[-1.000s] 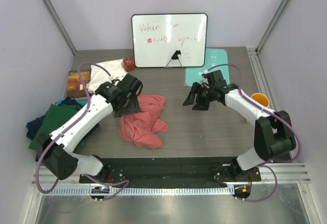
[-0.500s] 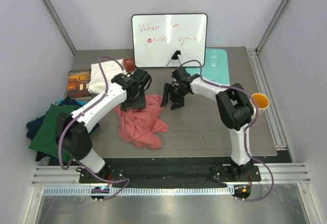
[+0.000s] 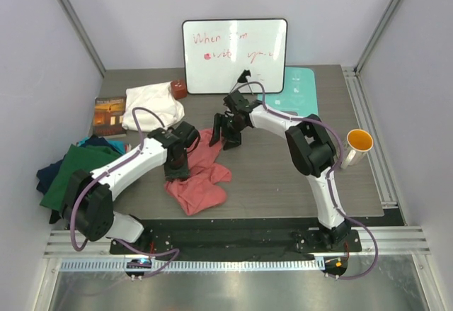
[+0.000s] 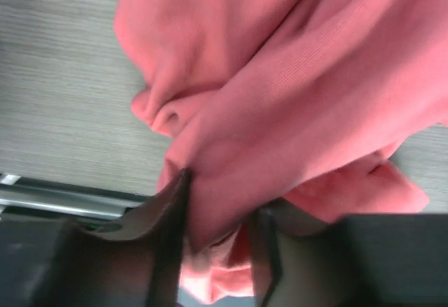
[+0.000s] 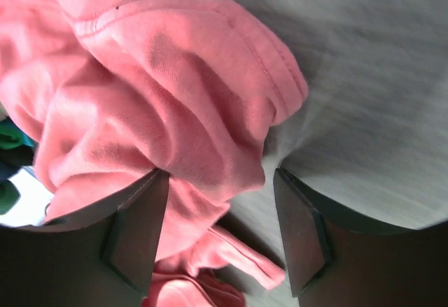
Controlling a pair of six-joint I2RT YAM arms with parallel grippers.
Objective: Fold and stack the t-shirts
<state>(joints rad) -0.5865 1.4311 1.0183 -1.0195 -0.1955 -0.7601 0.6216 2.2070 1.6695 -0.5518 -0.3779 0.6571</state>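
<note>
Left pincer stands narrow, its two dark fingers pressed against a fold of the pink shirt that fills the gap between them. The right pincer stands wide. A rounded, stitched edge of the same shirt lies between its fingers and touches the left one in that view, while the other finger is over the bare table.

The shirt is salmon pink, soft and finely ribbed. It lies crumpled in one loose heap a little left of the table's middle. From above, the left pincer is on the heap's left side and the right pincer is at its far right corner.

There is one pink shirt. One dark green shirt lies at the table's left edge on top of navy cloth; how many navy shirts are there I cannot tell. At the back left is one bundle of white cloth, just beside one book. One whiteboard stands at the back, with one teal mat lying to its right. One mug with an orange inside stands near the right edge.
</note>
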